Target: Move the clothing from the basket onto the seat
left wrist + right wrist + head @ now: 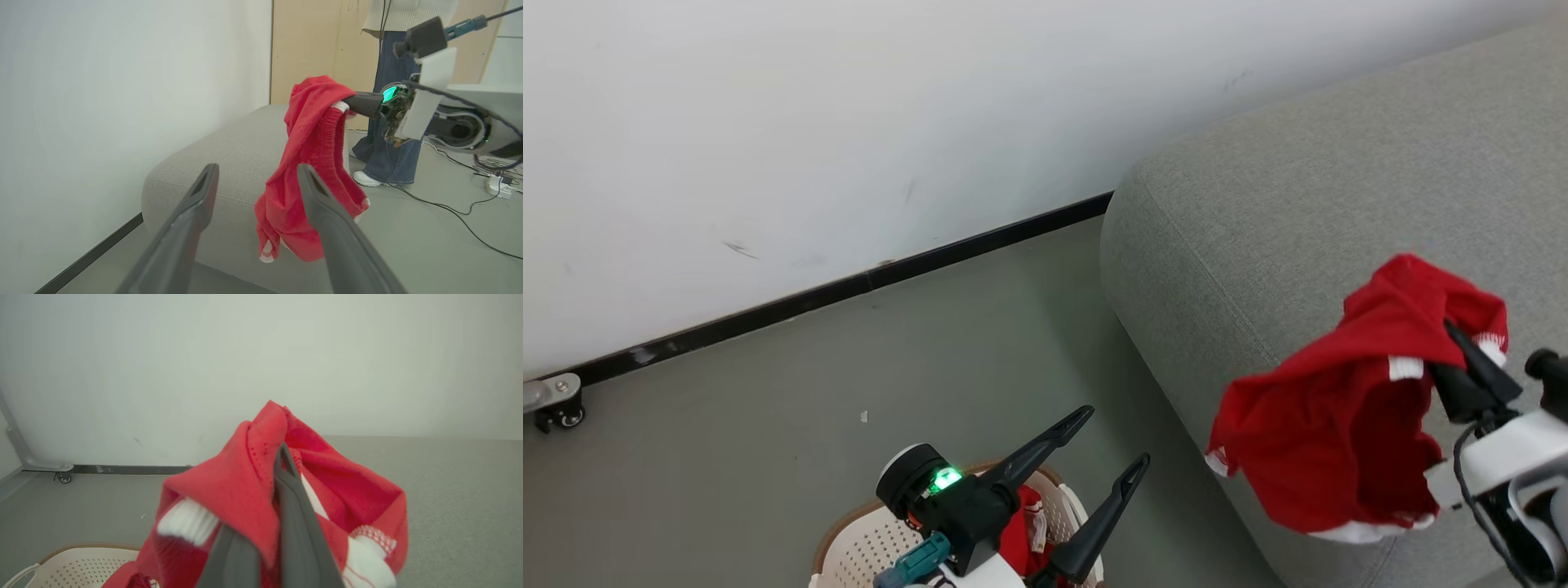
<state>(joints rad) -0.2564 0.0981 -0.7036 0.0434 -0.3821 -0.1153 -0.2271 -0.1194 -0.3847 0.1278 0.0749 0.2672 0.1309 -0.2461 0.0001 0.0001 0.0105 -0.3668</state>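
Carrying the red garment across to the seat is the step we judge to be in hand. The right end effector is clamped shut on a bunched fold close to a white trim band. The cloth hangs loose below it in the air, at the seat's outer edge rather than over its middle.

To do this well, we should travel further in over the seat's top before lowering, so the dangling hem lands on the fabric and does not slide down the seat's side to the floor. We would lower until most of the garment rests on the seat, then release and lift straight away, since soft knit can catch on the dark tips.

The left end effector stands wide open and empty above the basket, which sits on the floor off the seat's rounded corner. More red clothing lies in it, so we judge that further trips remain.

A person stands on the floor close to the seat, so we should make the swing short and low.
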